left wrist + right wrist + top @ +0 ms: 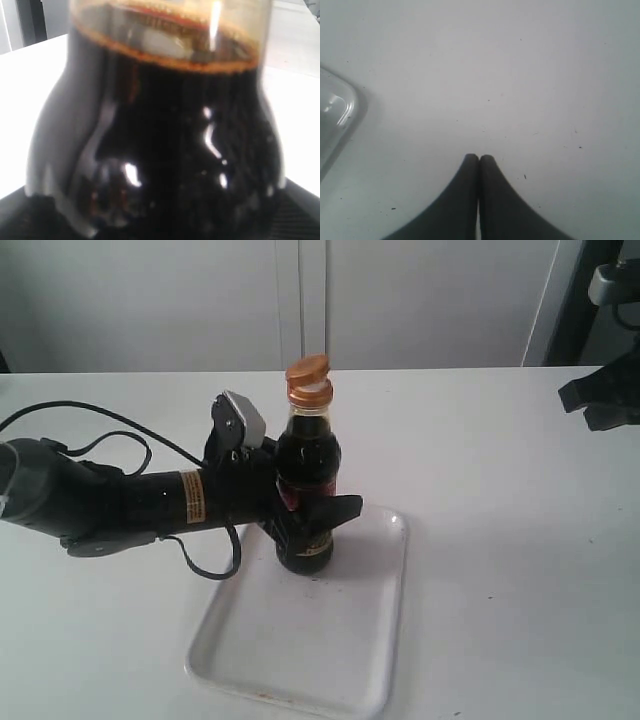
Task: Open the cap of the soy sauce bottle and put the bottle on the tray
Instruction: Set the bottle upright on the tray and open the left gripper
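The soy sauce bottle (pixel 307 480) stands upright on the far end of the white tray (pixel 340 660), its dark body filling the left wrist view (pixel 165 150). Its orange-brown cap (pixel 308 375) is flipped up off the neck. My left gripper (pixel 305 520) reaches in from the left and is open around the bottle's lower body, one finger (pixel 335 512) showing in front of the label. My right gripper (pixel 479 157) is shut with nothing in it, raised over bare table at the far right (pixel 600 400); a tray corner (pixel 337 115) shows in its wrist view.
The left arm's black cable (pixel 90 440) loops over the white table (pixel 500 490) behind the arm. A grey wall runs along the back, with dark equipment (pixel 600 300) at the far right.
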